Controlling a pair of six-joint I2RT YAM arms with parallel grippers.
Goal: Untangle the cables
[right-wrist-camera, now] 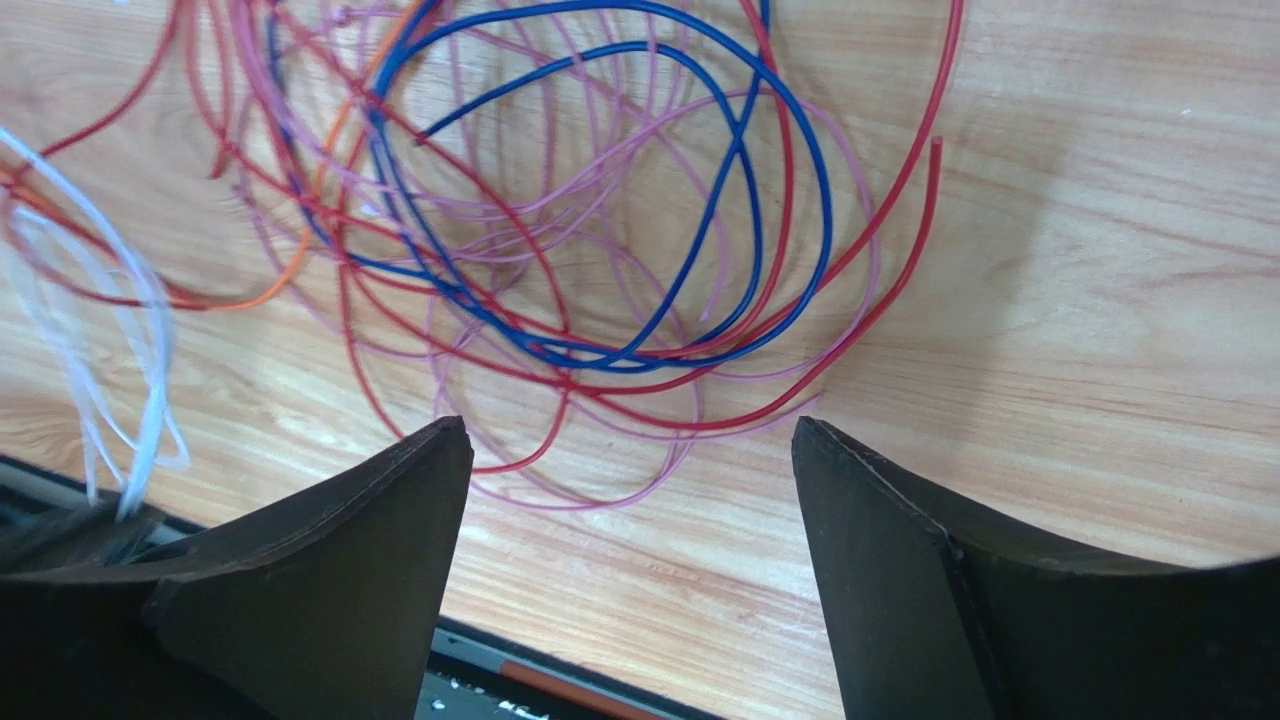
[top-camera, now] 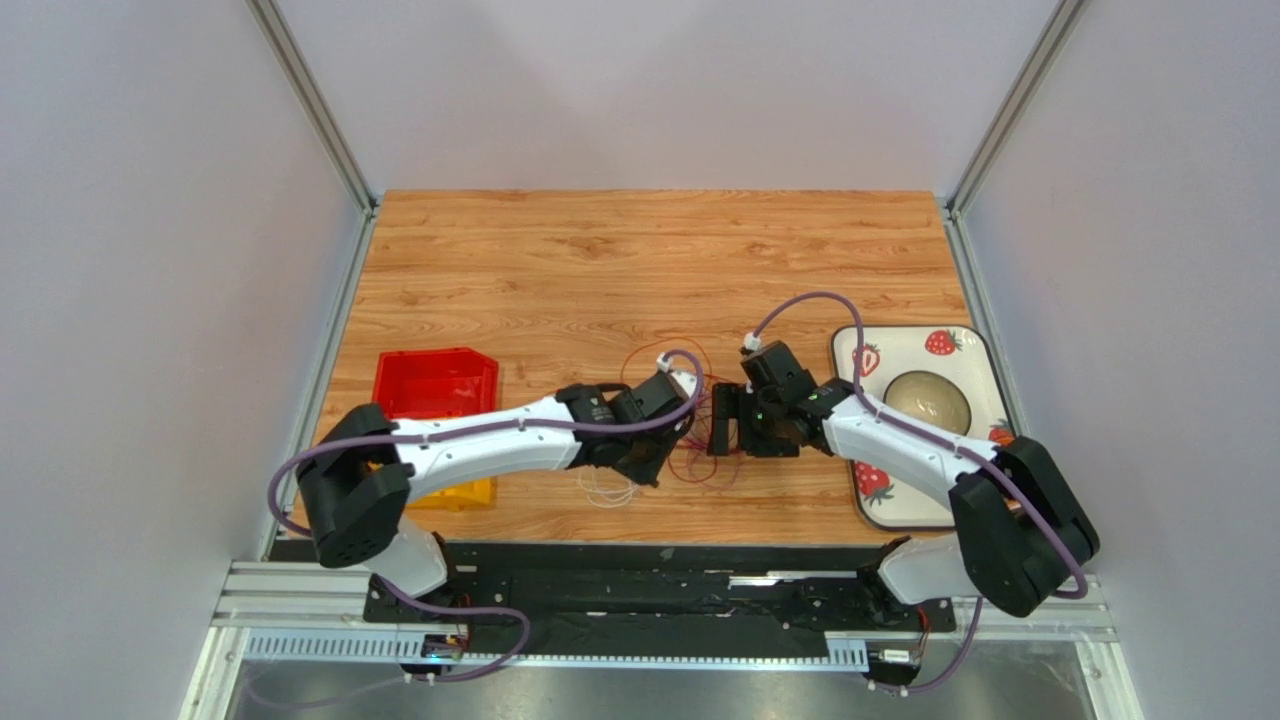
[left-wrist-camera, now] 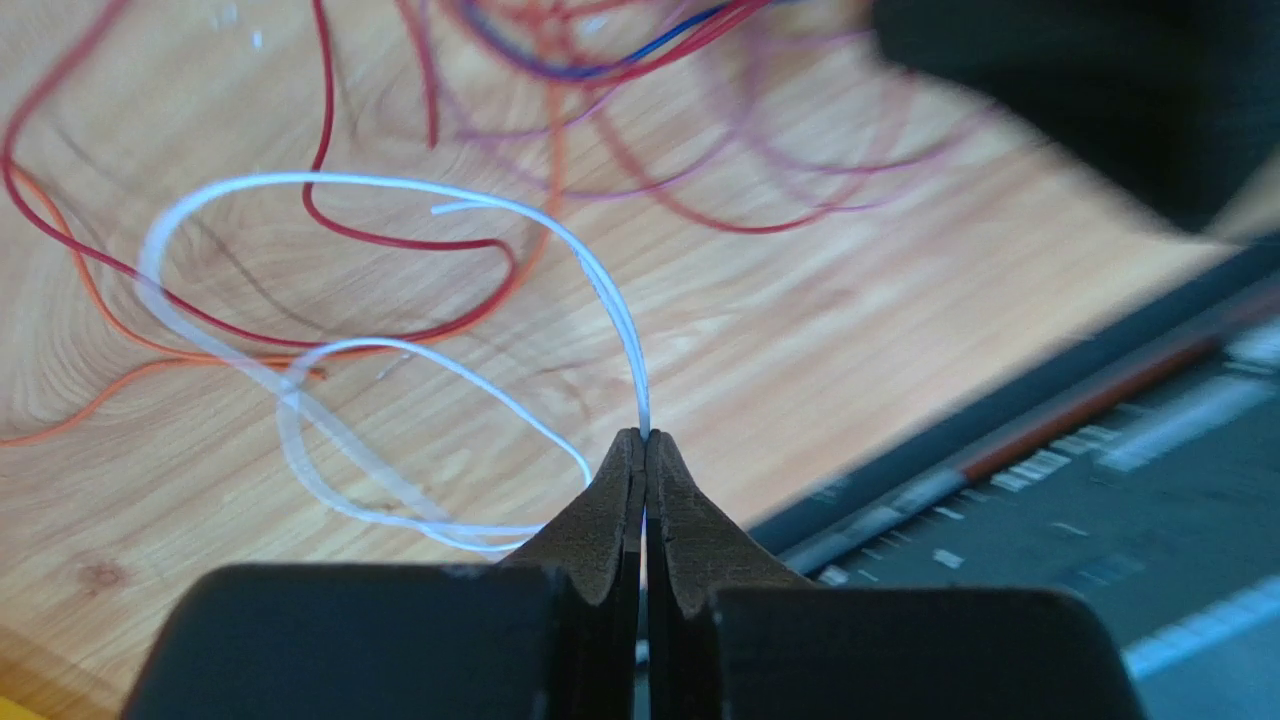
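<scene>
The cables (top-camera: 703, 459) lie in a loose tangle on the wooden table between my two grippers. In the right wrist view the tangle (right-wrist-camera: 631, 360) has red, pink-lilac, blue and orange loops, with a white cable (right-wrist-camera: 150, 345) at the left. My left gripper (left-wrist-camera: 646, 438) is shut on the white cable (left-wrist-camera: 346, 179), which loops over red (left-wrist-camera: 391, 240) and orange wires near the table's front edge. In the top view the left gripper (top-camera: 672, 438) is at the tangle's left side. My right gripper (right-wrist-camera: 628, 431) is open and empty, low over the tangle's near edge, and in the top view (top-camera: 724, 423) it is at the tangle's right side.
A red bin (top-camera: 436, 383) stands at the left, with a yellow object (top-camera: 469, 494) partly under the left arm. A strawberry-print tray (top-camera: 962, 348) holding a bowl (top-camera: 927, 398) is at the right. A black rail (top-camera: 646, 578) runs along the table's front edge.
</scene>
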